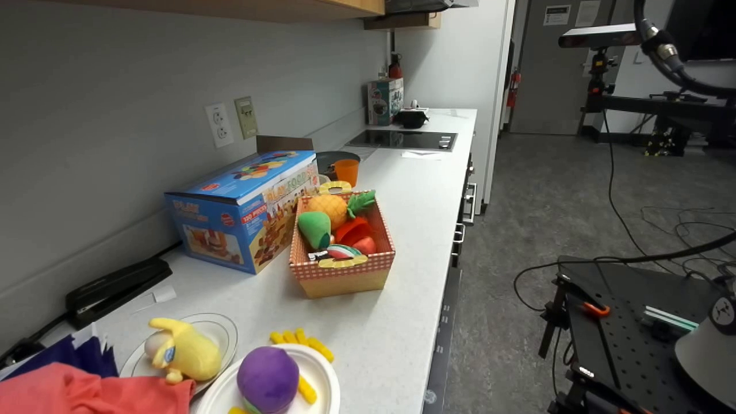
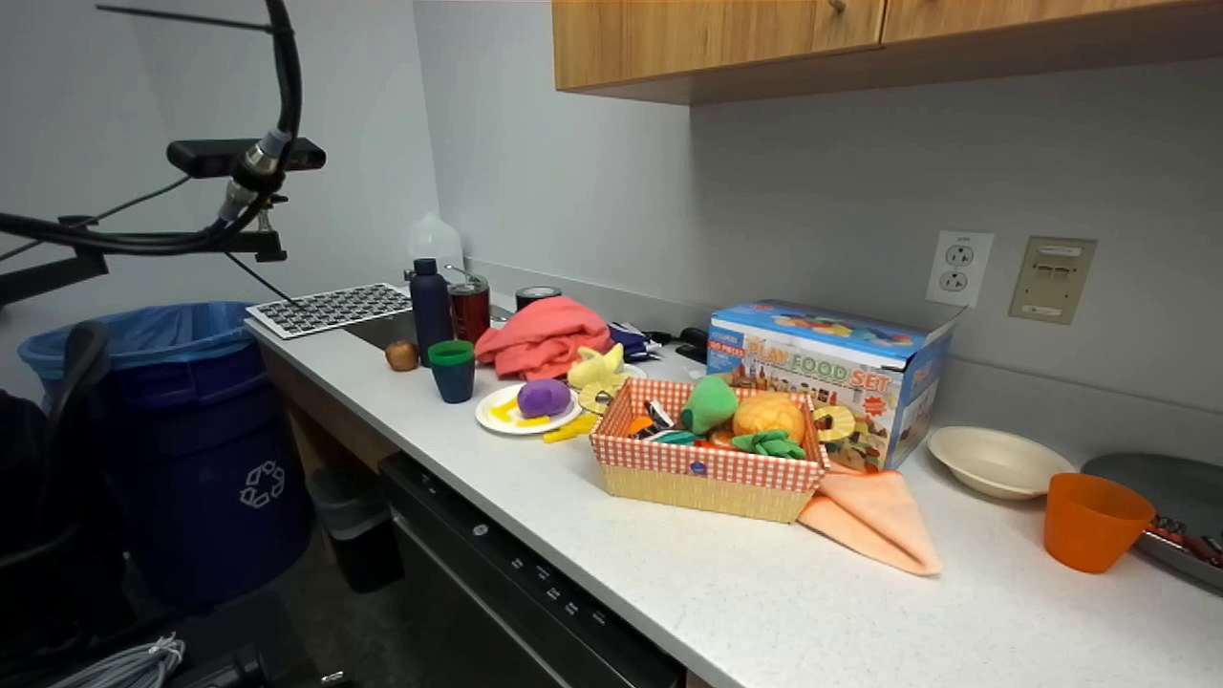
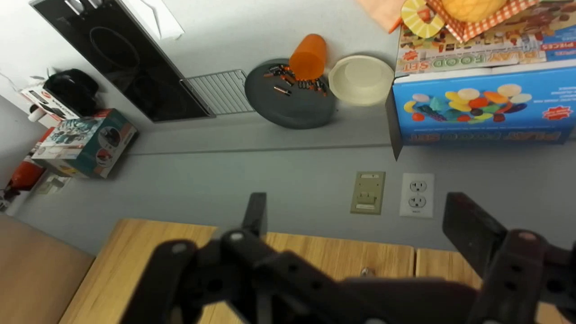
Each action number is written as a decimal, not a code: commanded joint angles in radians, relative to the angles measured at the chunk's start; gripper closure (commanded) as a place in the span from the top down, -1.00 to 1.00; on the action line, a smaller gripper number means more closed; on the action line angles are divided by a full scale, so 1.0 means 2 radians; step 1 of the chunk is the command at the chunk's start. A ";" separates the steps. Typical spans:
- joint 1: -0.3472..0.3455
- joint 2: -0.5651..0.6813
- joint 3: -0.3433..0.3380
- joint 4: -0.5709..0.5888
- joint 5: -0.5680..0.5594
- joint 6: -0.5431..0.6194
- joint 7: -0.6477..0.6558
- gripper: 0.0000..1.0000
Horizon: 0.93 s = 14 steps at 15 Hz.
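Nearest, we are seeing the claw (image 3: 357, 198) standing released, its sides wide apart. Farther, on the surface (image 1: 414, 230), the blue box (image 3: 486, 105) is standing, and just beside it the basket (image 1: 344, 283) is holding some toys (image 1: 345, 230).

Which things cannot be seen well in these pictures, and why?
Basket, cut by the top edge in the wrist view.
Wooden cabinet, partly hidden by the fingers in the wrist view.
Dark dish, cut by the right edge in an exterior view.
White plate, cut by the bottom edge in an exterior view.
Labels on the beige wall plate, too small to read in an exterior view.
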 commanded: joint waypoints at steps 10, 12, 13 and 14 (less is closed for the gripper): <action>0.002 0.018 -0.002 0.015 0.000 0.005 0.005 1.00; 0.001 0.024 -0.004 0.019 0.002 0.006 0.008 1.00; 0.002 0.027 -0.006 0.021 0.007 0.007 0.009 1.00; 0.001 0.031 -0.006 0.024 0.009 0.001 0.011 1.00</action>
